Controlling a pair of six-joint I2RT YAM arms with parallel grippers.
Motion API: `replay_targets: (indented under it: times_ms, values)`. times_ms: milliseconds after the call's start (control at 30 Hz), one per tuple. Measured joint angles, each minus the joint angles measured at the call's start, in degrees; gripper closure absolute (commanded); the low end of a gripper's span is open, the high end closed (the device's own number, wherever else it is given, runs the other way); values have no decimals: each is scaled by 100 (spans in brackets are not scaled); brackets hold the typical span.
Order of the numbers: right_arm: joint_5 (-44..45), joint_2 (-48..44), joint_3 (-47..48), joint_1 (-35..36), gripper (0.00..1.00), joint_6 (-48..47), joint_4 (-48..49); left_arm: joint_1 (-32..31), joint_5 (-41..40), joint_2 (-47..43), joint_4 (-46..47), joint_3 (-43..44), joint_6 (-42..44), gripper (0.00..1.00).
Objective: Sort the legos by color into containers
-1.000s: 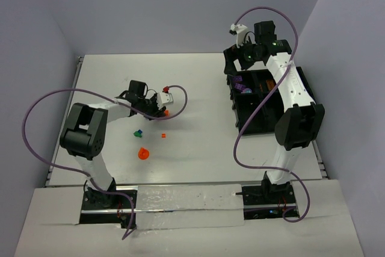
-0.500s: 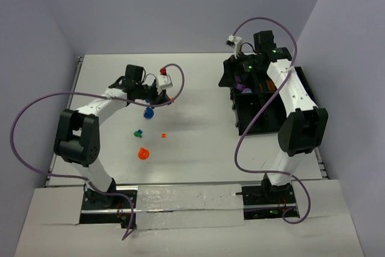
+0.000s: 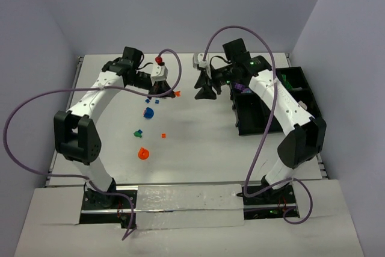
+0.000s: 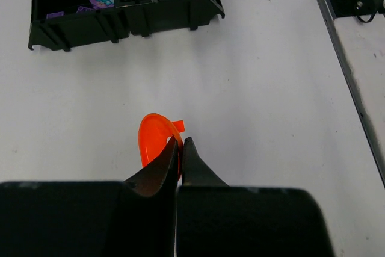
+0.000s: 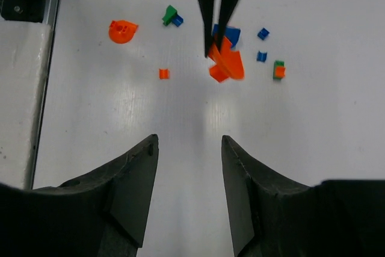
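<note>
Orange lego [image 4: 154, 138]: thin rim pinch; may slip.
Left end effector [image 4: 181, 144]: clamped on it.
Right end effector [image 5: 189, 144]: half-wide, empty; could collide.

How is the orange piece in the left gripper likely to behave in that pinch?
Probably stiff: the orange piece shows no bending where the left gripper clamps it. Likely light, being tiny beside the gripper. It may pivot or slip, since the jaws seem to catch only its edge and most of it juts out to one side.
</note>
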Motion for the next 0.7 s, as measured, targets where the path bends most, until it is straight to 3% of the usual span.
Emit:
replay_targets:
  times_ms: [133,267,700]
  values:
    - [48,-2,-61,377,49,-619,21,-12,140,453,-1311,636,1220,99]
    - [95,-2,-172,595,51,-991,207,-64,205,509,-1939,672,1850,100]
    - [217,1,-547,899,54,-1172,878,-155,232,-42,-1893,257,2079,100]
